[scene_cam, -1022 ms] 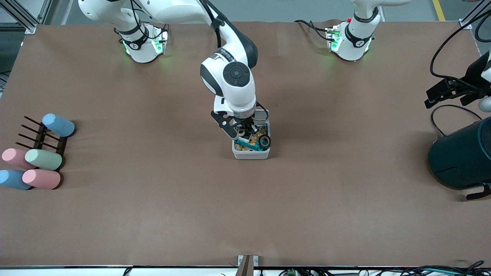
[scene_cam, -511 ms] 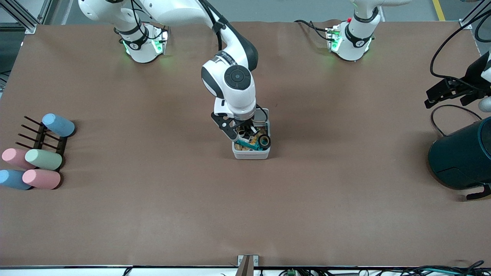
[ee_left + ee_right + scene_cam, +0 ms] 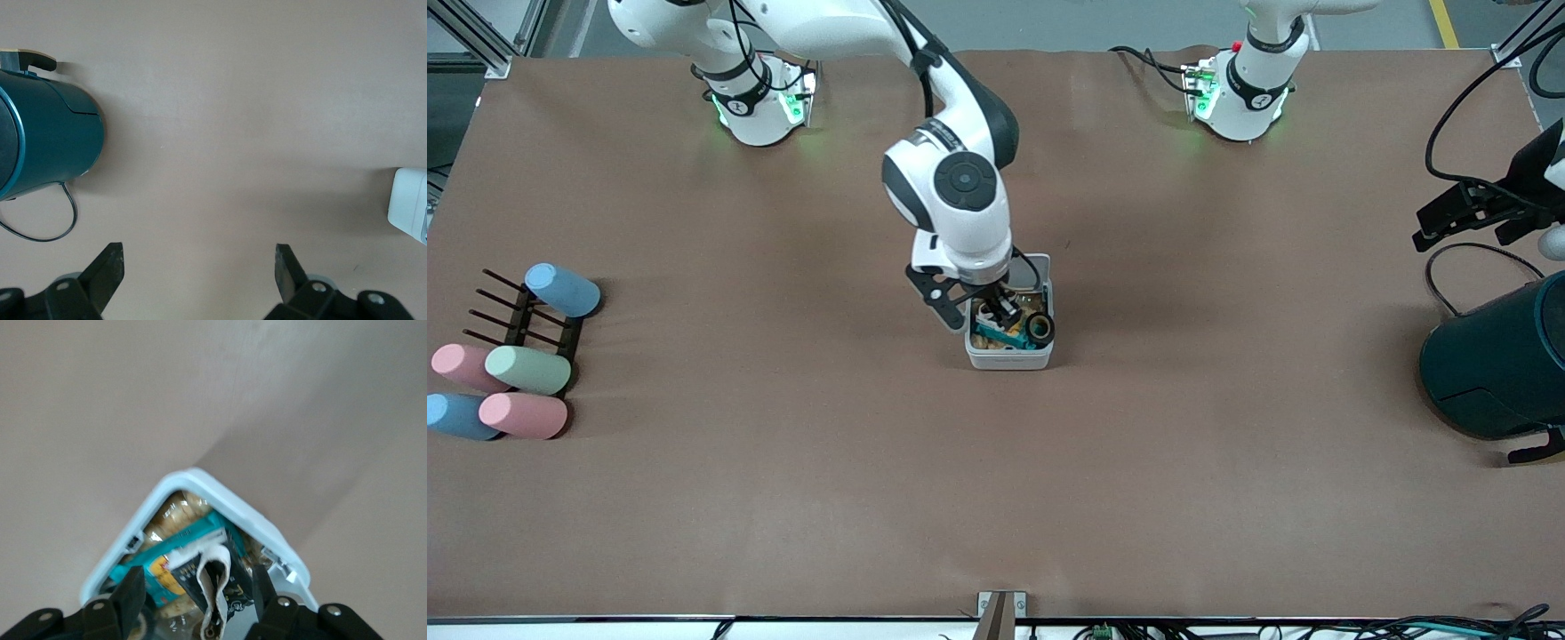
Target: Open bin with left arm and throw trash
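The white-grey bin (image 3: 1009, 358) stands mid-table with its lid (image 3: 1039, 268) open. Inside lie a teal packet, a black packet (image 3: 187, 575), a pale beige rubber band (image 3: 216, 607) and a black tape roll (image 3: 1040, 328). My right gripper (image 3: 996, 313) hangs over the bin's open top; in the right wrist view the gripper (image 3: 197, 580) is open, its fingers apart on either side of the black packet and band, gripping neither. My left gripper (image 3: 1467, 222) waits open and empty over the table at the left arm's end, above the teal container. The bin's corner (image 3: 407, 207) shows in the left wrist view.
A large dark teal round container (image 3: 1498, 369) lies at the left arm's end, also in the left wrist view (image 3: 47, 137). Several pastel cylinders (image 3: 516, 369) and a black rack (image 3: 525, 320) sit at the right arm's end.
My right arm's wrist has shifted a little toward the right arm's end, with its gripper still over the open bin. The left arm has not moved.
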